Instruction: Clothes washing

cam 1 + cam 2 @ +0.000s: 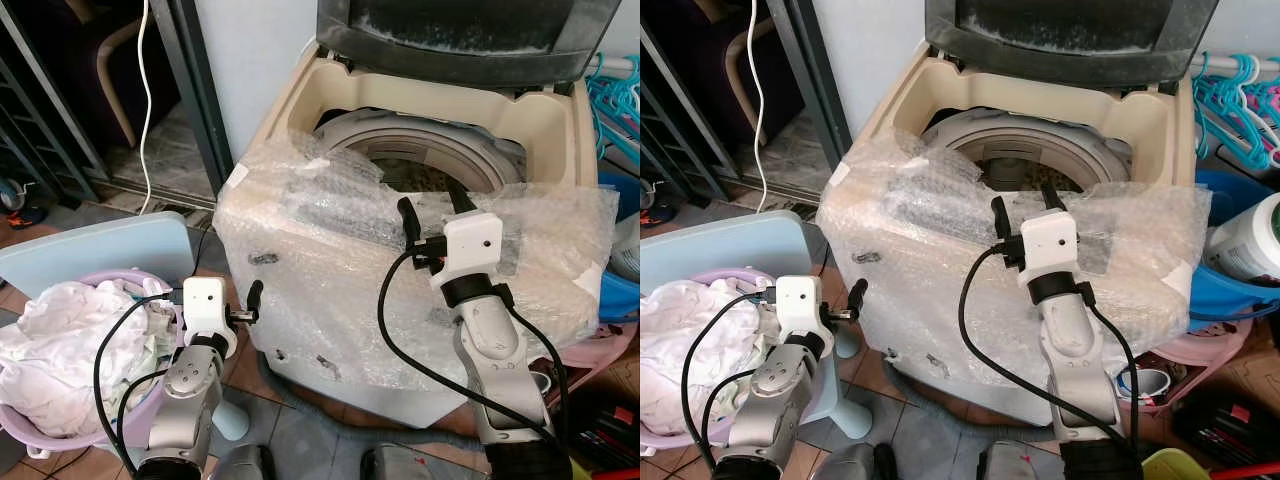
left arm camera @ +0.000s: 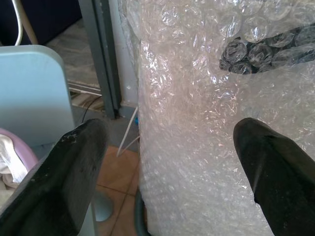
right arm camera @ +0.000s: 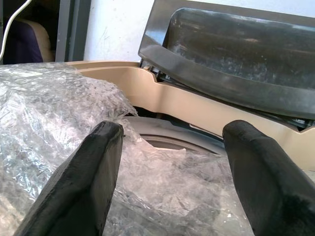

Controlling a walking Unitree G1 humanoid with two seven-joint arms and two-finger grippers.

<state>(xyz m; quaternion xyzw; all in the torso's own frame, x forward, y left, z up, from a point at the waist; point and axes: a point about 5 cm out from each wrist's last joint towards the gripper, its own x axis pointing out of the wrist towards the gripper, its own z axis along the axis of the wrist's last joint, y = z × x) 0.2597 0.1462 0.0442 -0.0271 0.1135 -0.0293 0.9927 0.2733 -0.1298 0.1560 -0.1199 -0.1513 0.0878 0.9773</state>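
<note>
1. The left gripper (image 1: 254,300) hung low beside the washing machine (image 1: 330,300), its jaws spread and holding nothing; in the left wrist view the two black fingers (image 2: 74,177) stood well apart.
2. Just ahead of those jaws was the machine's front side, covered in bubble wrap (image 2: 197,123); whether a fingertip touched the wrap could not be told.
3. Behind and to the left of the left jaws sat a lilac laundry basket (image 1: 40,425) on a pale blue chair, heaped with white clothes (image 1: 60,335).
4. The chair's backrest stood just beyond the basket, left of the left jaws.
5. The right gripper (image 1: 432,208) was raised above the wrapped front edge of the machine, jaws spread and empty; the right wrist view showed both fingers (image 3: 83,182) wide apart over the crumpled wrap.
6. Straight past the right jaws lay the open drum (image 1: 440,165) with its pale grey ring, sunk inside the beige top.
7. Beyond the drum, the dark lid (image 3: 231,54) stood tilted up and back.
8. To the right of the right jaws, turquoise hangers (image 1: 1240,90) hung by the machine, with a blue tub (image 1: 1225,285) and a white jar (image 1: 1255,240) below them.
9. Far to the left, a white cable (image 1: 146,100) hung down in front of a dark doorway.
</note>
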